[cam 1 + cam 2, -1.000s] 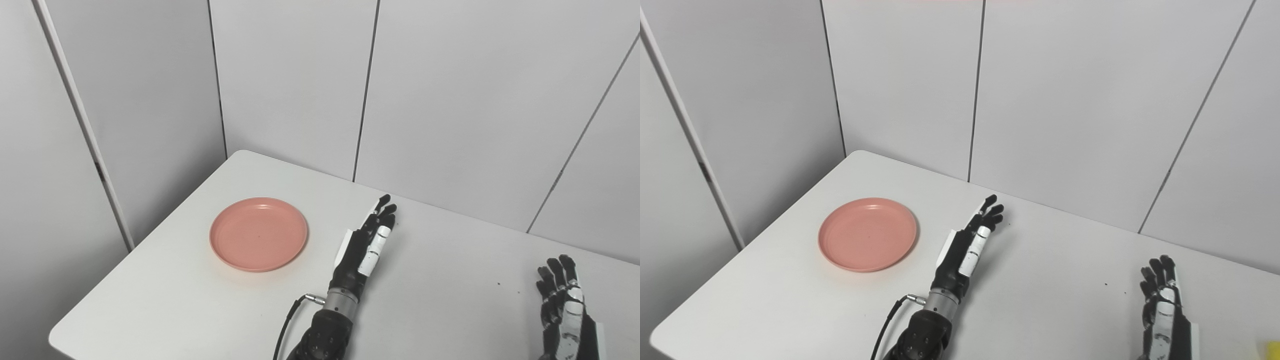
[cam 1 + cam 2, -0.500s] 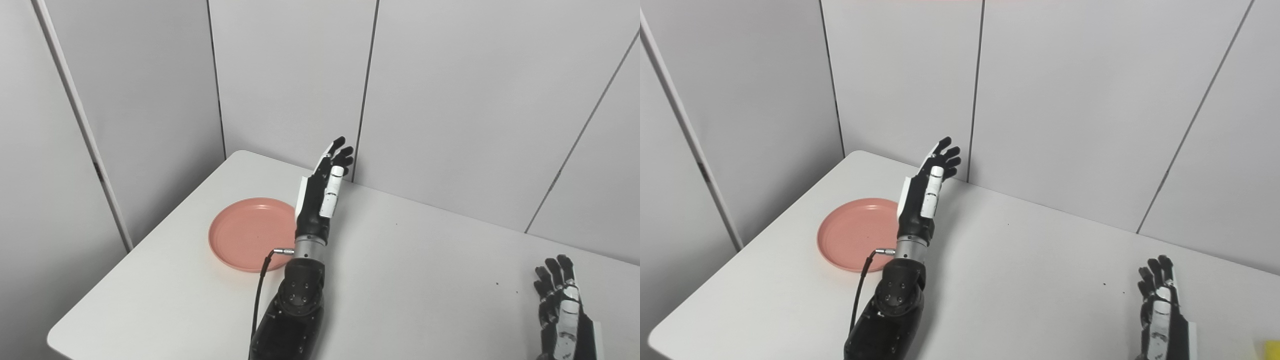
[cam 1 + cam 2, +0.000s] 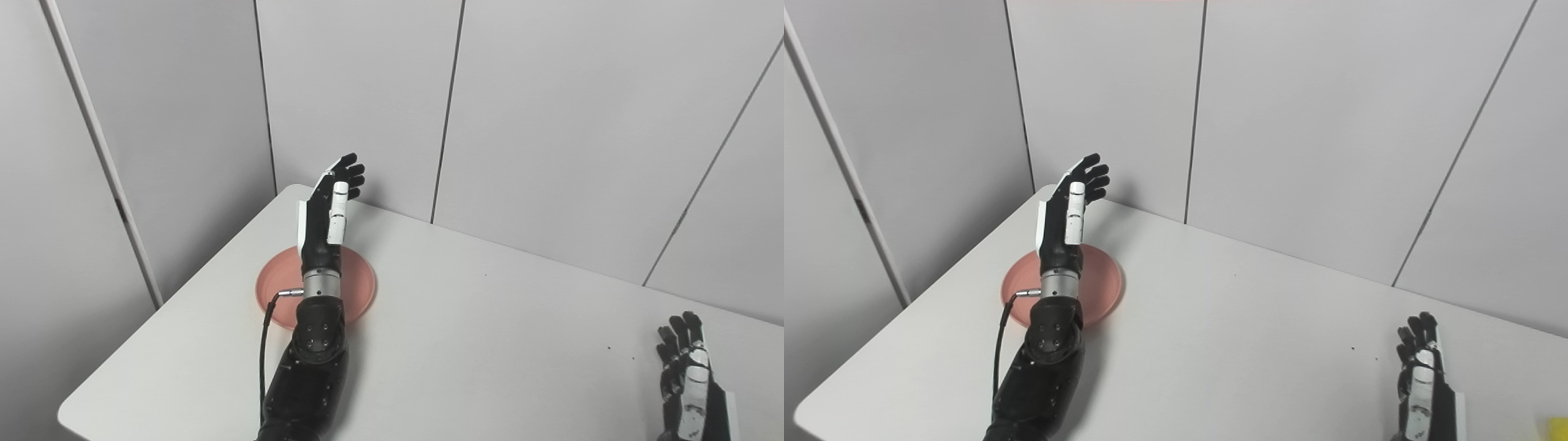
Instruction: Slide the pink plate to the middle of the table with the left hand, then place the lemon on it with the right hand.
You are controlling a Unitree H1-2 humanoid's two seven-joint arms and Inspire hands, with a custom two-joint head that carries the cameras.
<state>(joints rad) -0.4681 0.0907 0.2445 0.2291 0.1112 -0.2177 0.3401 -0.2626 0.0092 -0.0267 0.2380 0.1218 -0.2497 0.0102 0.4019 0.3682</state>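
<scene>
A pink plate (image 3: 358, 288) lies flat on the left part of the white table (image 3: 490, 343). My left hand (image 3: 324, 211) is raised above it, open, fingers stretched toward the far wall, holding nothing; its forearm hides the plate's middle. My right hand (image 3: 689, 373) rests open near the table's front right corner, also seen as the right hand (image 3: 1424, 373). A yellow sliver, perhaps the lemon (image 3: 1557, 427), shows at the bottom right edge of the right eye view only.
Grey wall panels (image 3: 551, 122) close in the table at the back and left. The table's left edge and rounded far corner (image 3: 294, 188) lie close to the plate. A black cable (image 3: 264, 355) hangs from the left wrist.
My left arm has swung left and up from the table's middle to over the plate, staying open. The plate and the right hand have stayed put.
</scene>
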